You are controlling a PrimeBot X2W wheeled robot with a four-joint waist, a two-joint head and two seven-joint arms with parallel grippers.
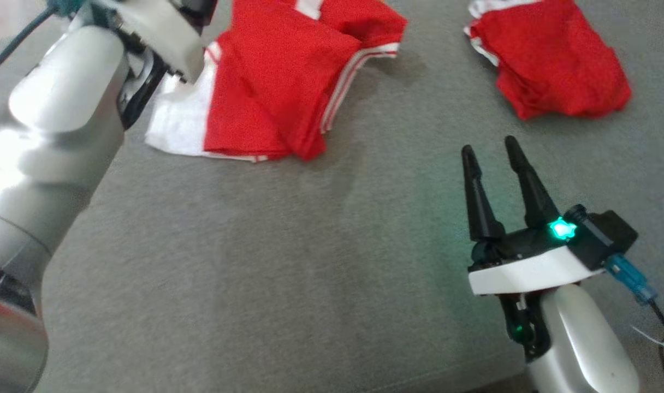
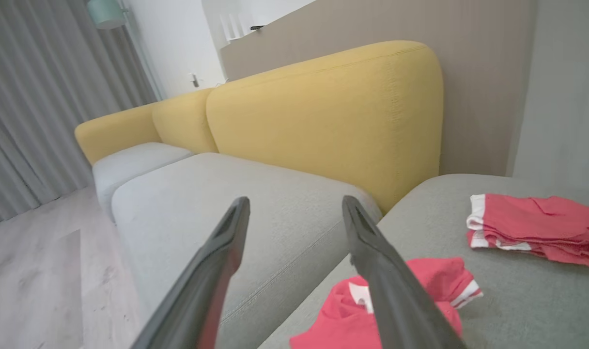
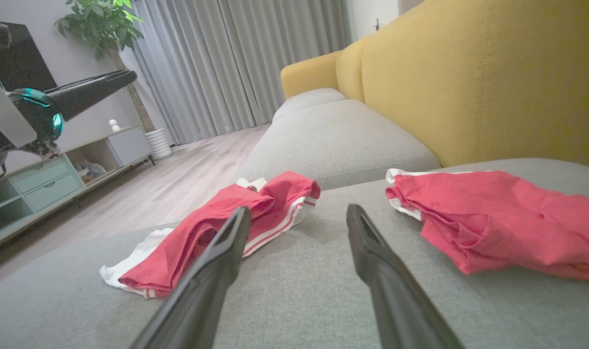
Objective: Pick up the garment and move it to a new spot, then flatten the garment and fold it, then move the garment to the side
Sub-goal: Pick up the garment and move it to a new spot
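Left pincer (image 2: 295, 201): jaws spread wide, nothing between them, raised high above the cushion, well clear of the garment (image 1: 277, 82). Garment: red with white trim, lying in a rough, layered fold on the grey sofa cushion (image 1: 310, 245), with a white panel sticking out at its left. Right of the garment and nearer the robot, the right pincer (image 1: 488, 144) hovers over bare cushion, likewise wide open and empty. Well to the right of the garment lies a second red garment (image 1: 556, 60), bunched into a compact fold. Judgement: flattening, neat folding and moving the garment to the side all look still to come. Surface: grey woven upholstery, soft, slightly creased. Room: yellow backrest (image 2: 333, 111) behind the garment, grey curtains (image 3: 236, 63), pale wood floor (image 3: 188, 179), low cabinet (image 3: 42, 179) and a potted plant (image 3: 100, 24) beyond.
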